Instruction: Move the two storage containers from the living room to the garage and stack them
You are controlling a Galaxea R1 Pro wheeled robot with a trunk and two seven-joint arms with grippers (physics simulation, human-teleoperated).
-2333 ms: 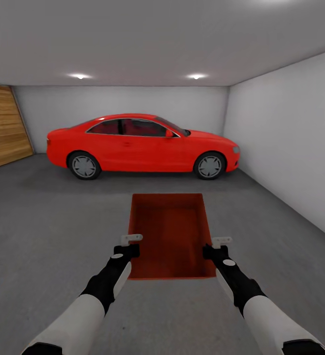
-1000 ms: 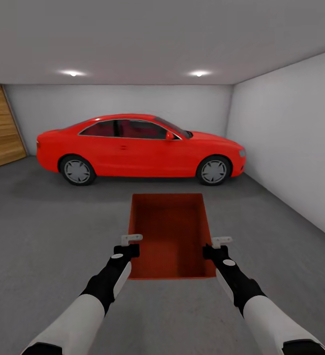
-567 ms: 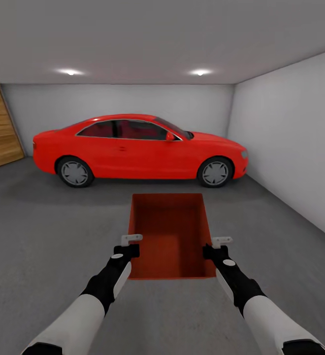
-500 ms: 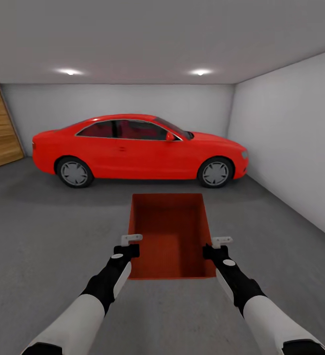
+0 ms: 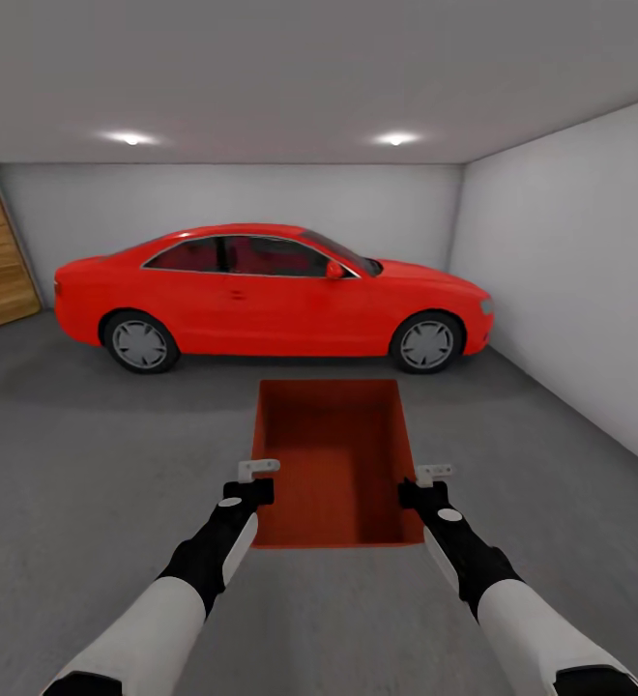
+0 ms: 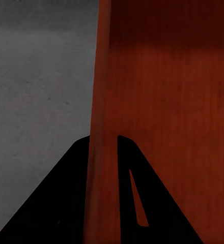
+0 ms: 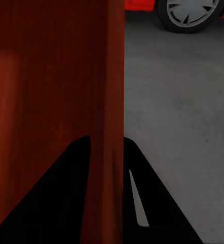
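Note:
I hold one orange-red storage container (image 5: 331, 464) out in front of me, above the garage floor (image 5: 87, 464). My left gripper (image 5: 257, 472) is shut on its left wall, and my right gripper (image 5: 431, 476) is shut on its right wall. In the left wrist view the container wall (image 6: 104, 101) runs between the two dark fingers (image 6: 66, 203). The right wrist view shows the other wall (image 7: 112, 91) pinched between the fingers (image 7: 147, 203) in the same way. The bin is open-topped and nothing lies inside it.
A red coupe car (image 5: 261, 295) stands side-on across the back of the garage. A white wall (image 5: 570, 290) runs along the right. A wooden panel (image 5: 0, 256) shows at the far left. Grey concrete stretches between me and the car.
The whole view has advanced and turned slightly: the car looks larger and nearer, and the wooden panel has slid towards the left edge. The container and both grippers keep their place in the picture.

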